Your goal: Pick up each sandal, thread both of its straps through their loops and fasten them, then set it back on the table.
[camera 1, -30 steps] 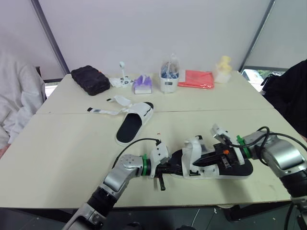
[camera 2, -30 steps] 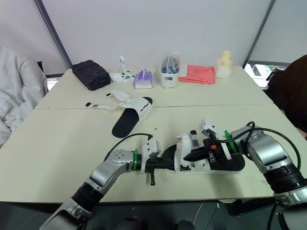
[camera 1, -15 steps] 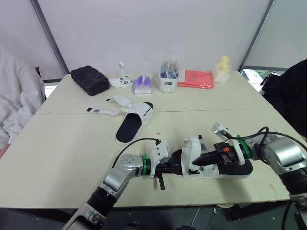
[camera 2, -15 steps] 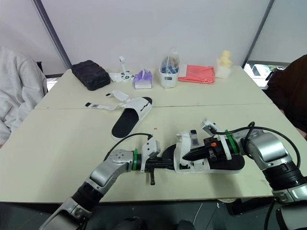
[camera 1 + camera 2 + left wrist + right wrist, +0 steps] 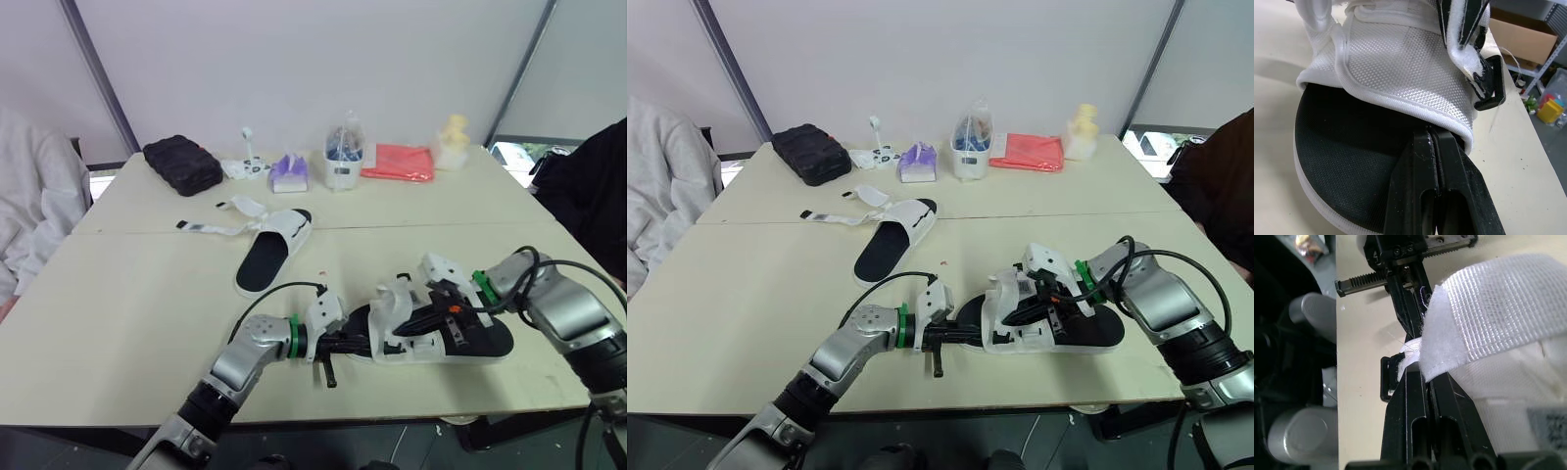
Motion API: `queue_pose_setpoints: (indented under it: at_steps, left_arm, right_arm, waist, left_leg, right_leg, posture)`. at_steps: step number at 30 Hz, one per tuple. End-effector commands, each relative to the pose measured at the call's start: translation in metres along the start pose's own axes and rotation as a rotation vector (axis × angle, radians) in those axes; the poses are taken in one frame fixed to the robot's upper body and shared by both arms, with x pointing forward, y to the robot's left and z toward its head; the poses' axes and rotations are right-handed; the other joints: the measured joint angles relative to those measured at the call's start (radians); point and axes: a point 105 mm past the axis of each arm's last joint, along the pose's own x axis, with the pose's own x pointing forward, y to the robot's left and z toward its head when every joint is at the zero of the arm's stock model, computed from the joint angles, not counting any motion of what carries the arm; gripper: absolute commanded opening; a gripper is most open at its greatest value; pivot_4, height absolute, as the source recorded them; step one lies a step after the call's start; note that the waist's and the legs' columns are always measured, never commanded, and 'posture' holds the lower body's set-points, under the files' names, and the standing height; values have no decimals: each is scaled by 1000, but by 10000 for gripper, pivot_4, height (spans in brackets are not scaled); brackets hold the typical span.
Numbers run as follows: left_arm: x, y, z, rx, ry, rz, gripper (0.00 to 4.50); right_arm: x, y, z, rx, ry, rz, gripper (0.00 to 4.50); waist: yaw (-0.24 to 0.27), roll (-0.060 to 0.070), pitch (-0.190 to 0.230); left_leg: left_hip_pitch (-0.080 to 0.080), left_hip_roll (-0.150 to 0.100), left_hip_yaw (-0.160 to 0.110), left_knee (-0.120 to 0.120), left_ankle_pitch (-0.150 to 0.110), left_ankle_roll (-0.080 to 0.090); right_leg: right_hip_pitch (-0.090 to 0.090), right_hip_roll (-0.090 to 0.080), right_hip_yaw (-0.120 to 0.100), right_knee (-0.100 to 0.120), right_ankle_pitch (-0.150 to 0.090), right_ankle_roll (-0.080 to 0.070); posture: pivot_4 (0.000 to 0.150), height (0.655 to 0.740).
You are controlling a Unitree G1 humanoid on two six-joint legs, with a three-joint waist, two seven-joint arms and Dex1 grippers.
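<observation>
A white sandal [image 5: 431, 338] with a black footbed [image 5: 1347, 147] lies near the table's front edge. My left gripper [image 5: 343, 345] is shut on the rim of its toe-side upper [image 5: 1400, 63], which the left wrist view shows pinched between the fingers [image 5: 1415, 161]. My right gripper [image 5: 409, 328] reaches in from the heel side and is shut on the end of a white woven strap [image 5: 1488, 313], next to a black loop buckle [image 5: 1488, 83]. A second white sandal [image 5: 274, 245] lies farther back at mid-left, its two straps [image 5: 211, 227] spread open on the table.
Along the far edge stand a black pouch [image 5: 183, 163], a purple tissue pack [image 5: 291, 171], a clear bag of items [image 5: 344, 157], a red cloth [image 5: 397, 162] and a yellow bottle [image 5: 452, 142]. A person in white [image 5: 34, 215] sits at the left, another in dark clothing [image 5: 588, 186] at the right.
My right gripper has swung from lying low over the heel to a raised wrist, with its fingers now down at the strap. The left gripper and sandal stay put.
</observation>
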Motion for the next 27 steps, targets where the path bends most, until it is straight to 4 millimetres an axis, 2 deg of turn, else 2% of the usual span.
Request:
queue_pose_setpoints:
  at_steps: [1,5,12,27]
  left_arm:
    - [-7,9,-27,-68,89,71,0]
    - [-4,9,-27,-70,85,72,0]
    - [-3,10,-26,-77,73,82,0]
    - [-1,10,-26,-91,59,92,0]
  right_arm:
    - [5,7,8,-143,75,55,213]
    - [2,9,-2,-245,208,115,213]
    - [-17,-2,-21,-263,338,126,213]
    - [4,22,-2,-357,255,208,213]
  waist:
    - [1,0,0]
    - [2,0,0]
    - [6,0,0]
    - [4,0,0]
  left_leg:
    - [0,0,0,0,0,0]
    - [0,0,0,0,0,0]
    - [0,-2,0,0,0,0]
    - [-1,-2,-1,-1,0,0]
  right_leg:
    - [0,0,0,0,0,0]
    - [0,0,0,0,0,0]
    - [1,-1,-1,0,0,0]
    - [0,-2,-1,0,0,0]
  posture:
    - [1500,7400]
    - [1500,7400]
    - [1500,7400]
    - [1500,7400]
